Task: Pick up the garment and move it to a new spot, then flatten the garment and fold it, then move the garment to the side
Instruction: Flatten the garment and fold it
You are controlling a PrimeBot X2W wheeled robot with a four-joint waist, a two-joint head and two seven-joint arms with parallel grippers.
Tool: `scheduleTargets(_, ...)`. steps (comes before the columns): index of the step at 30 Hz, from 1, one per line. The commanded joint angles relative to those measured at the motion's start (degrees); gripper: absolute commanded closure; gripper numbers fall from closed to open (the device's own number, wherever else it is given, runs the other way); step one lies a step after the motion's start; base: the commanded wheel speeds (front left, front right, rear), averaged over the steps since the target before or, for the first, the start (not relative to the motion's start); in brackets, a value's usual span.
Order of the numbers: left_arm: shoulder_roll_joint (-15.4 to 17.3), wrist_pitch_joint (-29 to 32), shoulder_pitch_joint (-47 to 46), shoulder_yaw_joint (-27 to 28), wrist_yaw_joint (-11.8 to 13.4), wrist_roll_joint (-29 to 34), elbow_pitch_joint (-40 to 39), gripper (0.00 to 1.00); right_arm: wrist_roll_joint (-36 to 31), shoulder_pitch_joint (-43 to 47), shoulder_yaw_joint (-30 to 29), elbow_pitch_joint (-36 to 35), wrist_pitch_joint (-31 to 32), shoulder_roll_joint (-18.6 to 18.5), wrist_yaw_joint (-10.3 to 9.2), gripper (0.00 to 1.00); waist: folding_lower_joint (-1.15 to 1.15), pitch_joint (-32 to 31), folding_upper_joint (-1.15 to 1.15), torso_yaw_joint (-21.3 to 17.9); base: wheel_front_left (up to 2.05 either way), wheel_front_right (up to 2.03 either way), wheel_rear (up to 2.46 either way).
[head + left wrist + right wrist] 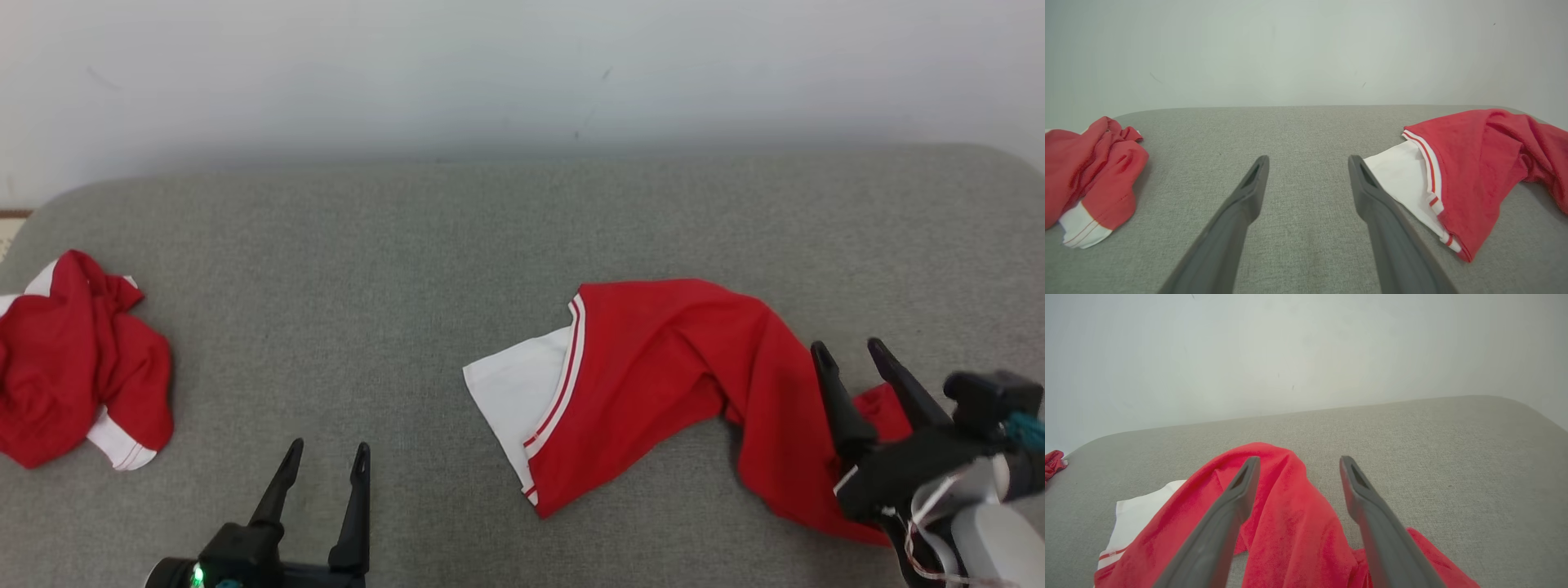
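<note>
I judge flattening is the step: my right gripper [847, 345] hovers open over the shirt [653, 367], whose twisted end needs pinching next.

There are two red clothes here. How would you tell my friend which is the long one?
Start at the big grey padded surface before the pale wall. On its right half, by the right end effector, lies the long red garment. Unlike the crumpled red garment at the far left, it is stretched out, with a flat white panel and striped trim at its left end.
</note>
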Motion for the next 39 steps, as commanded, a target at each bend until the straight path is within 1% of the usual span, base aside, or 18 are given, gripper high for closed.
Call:
scheduleTargets(1,-0.3,-0.4,-1.1,-0.3,-0.5,0.7,0.4,0.00,0.9,-2.5,1.6,1.6,0.1,-1.5,-0.02,0.00,-0.01,2.7,0.00,1.6,0.00,0.00,0.00)
scheduleTargets(5,-1.3,-0.8,-3.4,-1.1,-1.2,0.8,1.4,0.00,6.2,-10.2,7.0,7.5,1.5,-4.7,-0.02,0.00,-0.01,5.4,0.00,2.9,0.00,0.00,0.00)
scheduleTargets(6,-1.6,-1.0,-3.9,-1.3,-1.4,0.9,1.7,0.00,7.9,-11.8,8.2,9.0,2.0,-5.1,-0.02,0.00,-0.01,6.0,0.00,3.2,0.00,0.00,0.00)
scheduleTargets(7,-1.6,-1.0,-3.9,-1.3,-1.4,0.9,1.7,0.00,7.9,-11.8,8.2,9.0,2.0,-5.1,-0.02,0.00,-0.01,6.0,0.00,3.2,0.00,0.00,0.00)
scheduleTargets(12,-2.7,-1.6,-5.9,-1.8,-2.1,1.0,3.3,0.00,13.5,-18.9,15.6,15.3,5.0,-7.8,-0.02,0.00,-0.01,7.6,0.00,4.2,0.00,0.00,0.00)
scheduleTargets(13,-2.9,-1.6,-6.1,-1.8,-2.2,1.0,3.6,0.00,14.8,-19.9,16.9,16.3,5.6,-8.1,-0.02,0.19,-0.01,7.8,0.00,4.3,0.00,0.00,0.00)
scheduleTargets(14,-3.0,-1.8,-6.2,-1.8,-2.3,1.0,3.9,0.00,15.8,-20.8,18.1,16.9,5.8,-8.4,-0.02,0.56,-0.01,7.8,0.00,4.3,0.00,0.00,0.00)
scheduleTargets(15,-3.1,-1.8,-6.3,-1.7,-2.3,1.0,4.2,0.00,16.7,-21.8,19.1,17.5,5.9,-8.9,-0.02,0.89,-0.01,7.8,0.00,4.3,0.00,0.00,0.00)
scheduleTargets(16,-3.2,-1.9,-6.3,-1.7,-2.4,1.0,4.4,0.00,17.8,-22.5,20.1,17.9,5.9,-9.2,-0.02,1.00,-0.01,7.7,0.00,4.3,0.00,0.00,0.00)
scheduleTargets(19,-3.3,-2.1,-6.5,-1.4,-2.3,1.1,4.7,0.00,20.5,-24.7,22.3,18.2,4.5,-9.8,-0.02,1.00,-0.01,7.7,0.00,4.1,0.00,0.00,0.00)
scheduleTargets(22,-3.3,-2.2,-6.8,-1.1,-2.3,1.2,5.0,0.00,21.9,-27.6,23.6,17.6,1.5,-10.1,-0.02,1.00,-0.01,7.7,0.00,3.8,0.00,0.00,0.00)
scheduleTargets(26,-3.2,-2.3,-7.0,-0.9,-2.2,1.5,4.9,0.00,19.2,-32.6,25.5,17.5,-5.0,-9.8,-0.02,1.00,-0.01,7.8,0.00,3.3,0.00,0.00,0.00)
scheduleTargets(29,-3.0,-2.4,-6.9,-0.7,-2.1,1.6,4.8,0.00,16.0,-34.4,28.1,16.8,-8.6,-8.5,-0.02,1.00,-0.01,7.8,0.00,2.8,0.00,0.00,0.00)
scheduleTargets(31,-2.9,-2.4,-6.6,-0.5,-2.1,1.6,4.6,0.00,13.5,-33.9,30.6,15.2,-9.7,-8.2,-0.02,1.00,-0.01,7.7,0.00,2.6,0.00,0.00,0.00)
scheduleTargets(34,-2.8,-2.5,-6.0,-0.2,-1.9,1.5,4.3,0.00,10.3,-30.2,35.1,11.3,-10.0,-7.9,-0.02,1.00,-0.01,7.7,0.00,2.2,0.00,0.00,0.00)
scheduleTargets(39,-2.4,-2.5,-5.5,0.4,-1.6,1.6,3.8,0.00,4.9,-22.8,39.2,3.2,-8.7,-7.3,-0.02,1.00,-0.01,8.2,0.00,1.2,0.00,0.00,0.00)
